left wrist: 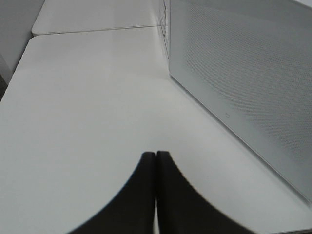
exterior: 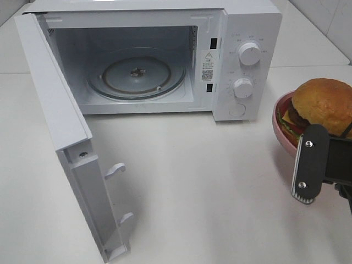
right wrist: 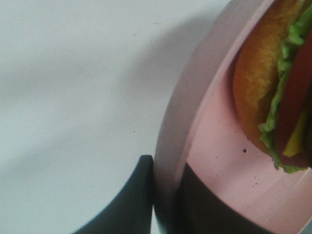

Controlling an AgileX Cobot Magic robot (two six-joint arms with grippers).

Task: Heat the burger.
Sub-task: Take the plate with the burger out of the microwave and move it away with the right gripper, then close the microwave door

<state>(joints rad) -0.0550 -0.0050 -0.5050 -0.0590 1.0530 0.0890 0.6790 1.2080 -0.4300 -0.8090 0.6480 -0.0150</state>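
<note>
Two right fingers (right wrist: 141, 204) are pinching the pink plate's rim (right wrist: 170, 146) carrying the burger (exterior: 323, 104); left fingers (left wrist: 144, 195) are pressing together beside the microwave (exterior: 165, 55).

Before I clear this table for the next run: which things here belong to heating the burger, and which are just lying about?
Part of the job:
- burger
- pink plate under it, its rim pinched by the right gripper
- microwave, door open, glass turntable bare

Not in use:
- left gripper, shut, over the white table beside the microwave
- nothing else lies about
</note>
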